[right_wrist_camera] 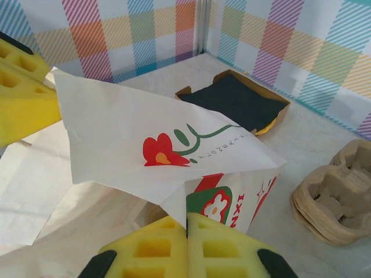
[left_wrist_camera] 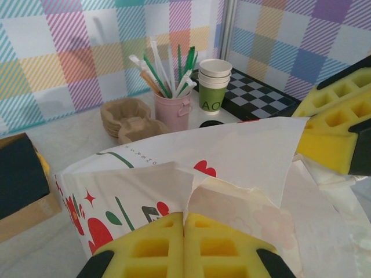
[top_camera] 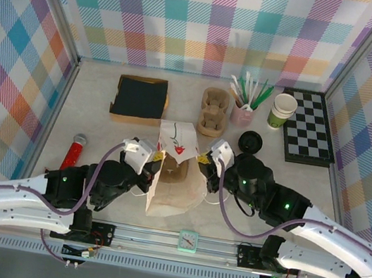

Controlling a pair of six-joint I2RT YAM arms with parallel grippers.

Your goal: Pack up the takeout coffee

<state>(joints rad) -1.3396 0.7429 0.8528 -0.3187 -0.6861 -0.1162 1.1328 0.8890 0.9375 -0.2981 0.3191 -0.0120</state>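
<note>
Right of my left tool [top_camera: 156, 157]: paper bag [top_camera: 177, 180] blocks | left: tabletop [top_camera: 98, 130] free | beyond right tool [top_camera: 205, 159]: takeout coffee [top_camera: 250, 143].

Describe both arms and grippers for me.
The left arm and right arm have white shells, black joints with small green lights, and a purplish cable looping alongside each. The left gripper and right gripper carry yellow foam pads moulded with square pockets and tipped black.

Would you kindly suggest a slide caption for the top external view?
Left gripper and right gripper pinch the paper bag; the lidded coffee cup stands outside it.
</note>
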